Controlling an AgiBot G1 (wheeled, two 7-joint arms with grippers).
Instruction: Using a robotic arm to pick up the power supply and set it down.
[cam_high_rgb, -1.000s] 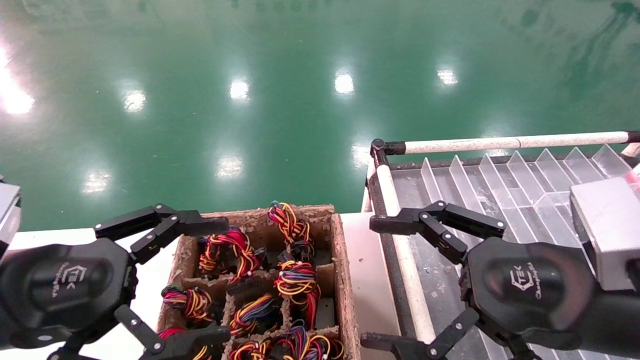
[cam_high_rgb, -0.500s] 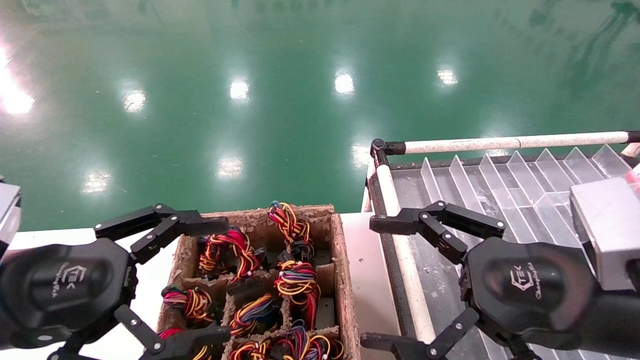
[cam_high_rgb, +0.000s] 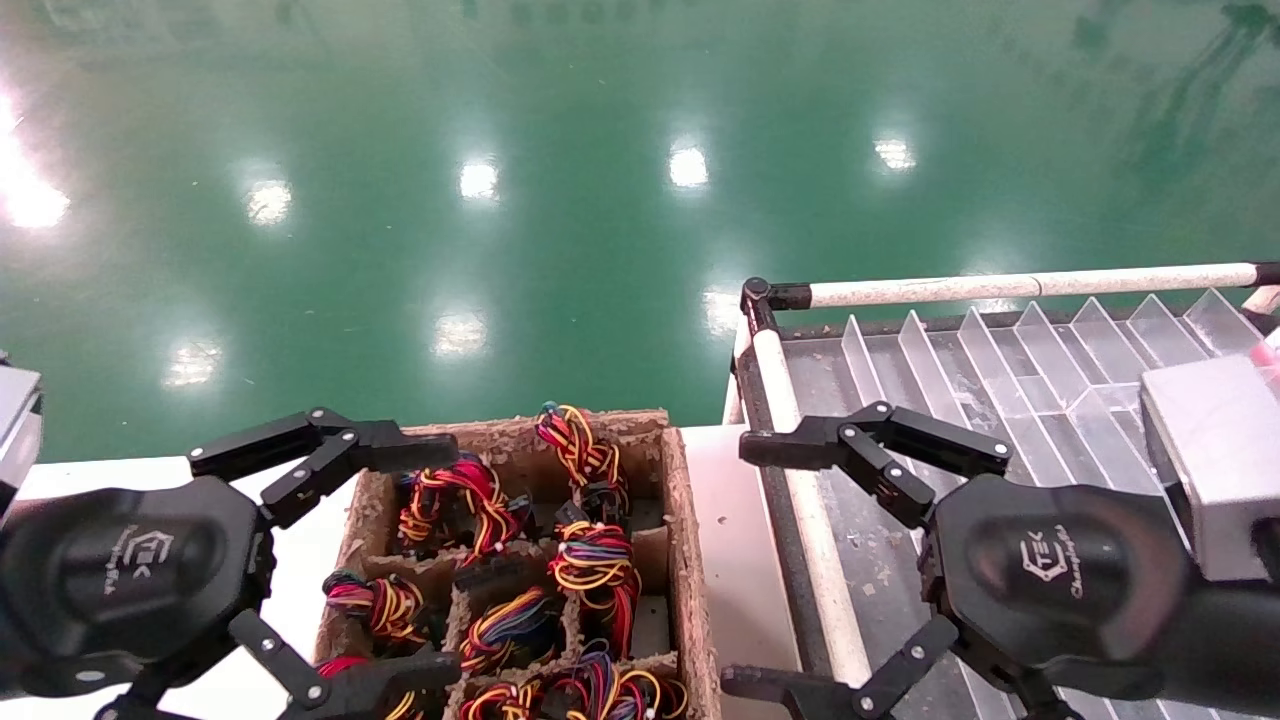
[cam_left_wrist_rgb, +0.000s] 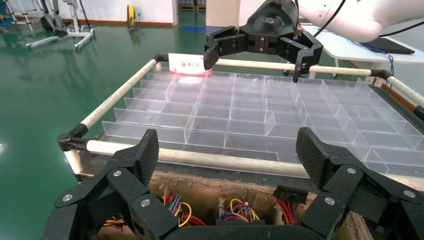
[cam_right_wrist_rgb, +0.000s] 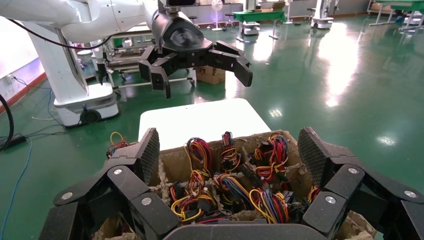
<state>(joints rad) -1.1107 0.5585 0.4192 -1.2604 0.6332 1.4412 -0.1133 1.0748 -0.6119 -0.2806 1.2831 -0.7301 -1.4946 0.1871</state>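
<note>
We hold the left gripper (cam_high_rgb: 395, 565) released at the lower left, beside the cardboard crate (cam_high_rgb: 690, 560), and the right gripper (cam_high_rgb: 765, 565) released over the divider tray (cam_high_rgb: 1000, 350) at right. The power supplies (cam_high_rgb: 590, 565) sit wires-up in the crate's cells at bottom centre, none grasped, so either gripper can descend.

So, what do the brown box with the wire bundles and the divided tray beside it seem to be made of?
The brown box looks like rough moulded paper pulp or cardboard: matte, fibrous, with crumbly edges. The divided tray seems to be clear plastic, probably acrylic: its partitions are transparent and glossy. The rail around it looks like a white-coated tube with black joints.
</note>
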